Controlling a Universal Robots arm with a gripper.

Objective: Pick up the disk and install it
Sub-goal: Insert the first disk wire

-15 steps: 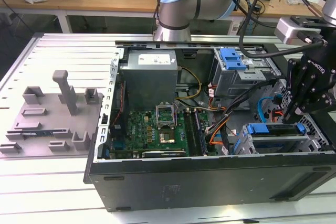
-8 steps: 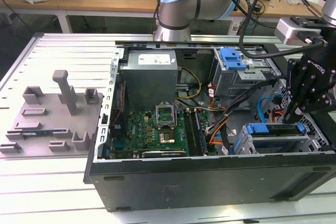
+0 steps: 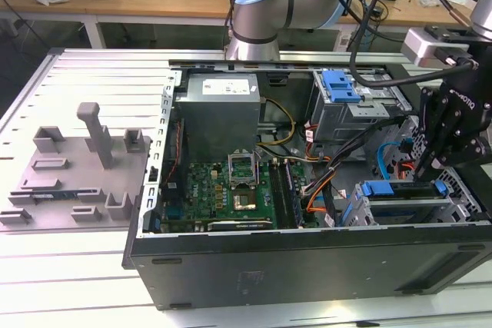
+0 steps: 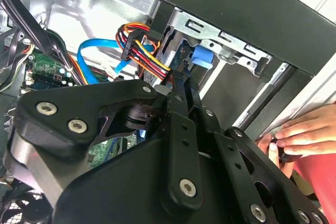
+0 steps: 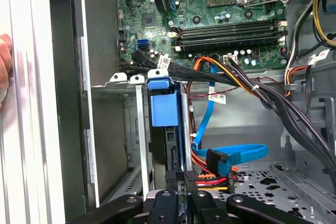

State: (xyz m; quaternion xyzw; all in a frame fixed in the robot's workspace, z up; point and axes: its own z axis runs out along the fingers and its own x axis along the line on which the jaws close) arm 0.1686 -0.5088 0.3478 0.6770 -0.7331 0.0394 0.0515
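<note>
Over the drive bay | pincer (image 5: 178, 182) pointing down | clamped on the disk (image 5: 164, 109)

I see a ribbed aluminium table (image 3: 100, 74) carrying everything. The open computer case (image 3: 307, 266) lies on its side directly on it. Beside the case, toward the exterior view's left, a grey fixture plate (image 3: 69, 182) rests flat on the table, with upright grey holders rising from it. Beyond the case, away from the camera, the arm's base (image 3: 257, 24) stands at the table's far edge.
</note>
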